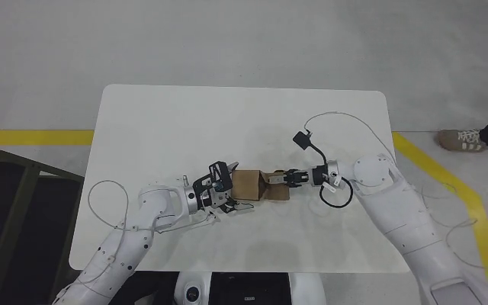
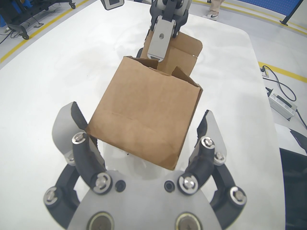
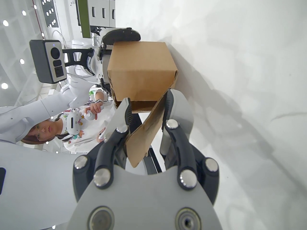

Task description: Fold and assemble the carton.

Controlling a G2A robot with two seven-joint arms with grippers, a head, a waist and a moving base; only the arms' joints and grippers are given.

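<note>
The carton (image 1: 246, 184) is held up on its side above the middle of the table (image 1: 152, 137). Its body is squared into a box, with the closed end facing the left gripper (image 2: 140, 117) and the open end facing the right gripper (image 3: 146, 102). At the open end the long flap (image 3: 145, 135) is sticking outward, and a short side tab (image 2: 183, 74) is standing at the mouth, not yet turned in. The right gripper is sitting with its jaws partly parted and the flap running between them. The flap is touching one pad and leaving a gap to the other, so the gripper is cradling it rather than clearly pinching it. The left gripper is spread wide, its fingers (image 2: 69, 120) flanking the closed end just beside the corners without clamping. The step in hand appears to be closing the open end. To do it well, the left gripper is probably needing to brace or close on the body first, since the light box is likely to shift in the air when pushed. The side tabs are best turned in ahead of the long flap. The right gripper is best bending that flap along its crease, not mid-panel, to avoid buckling the cardboard.
</note>
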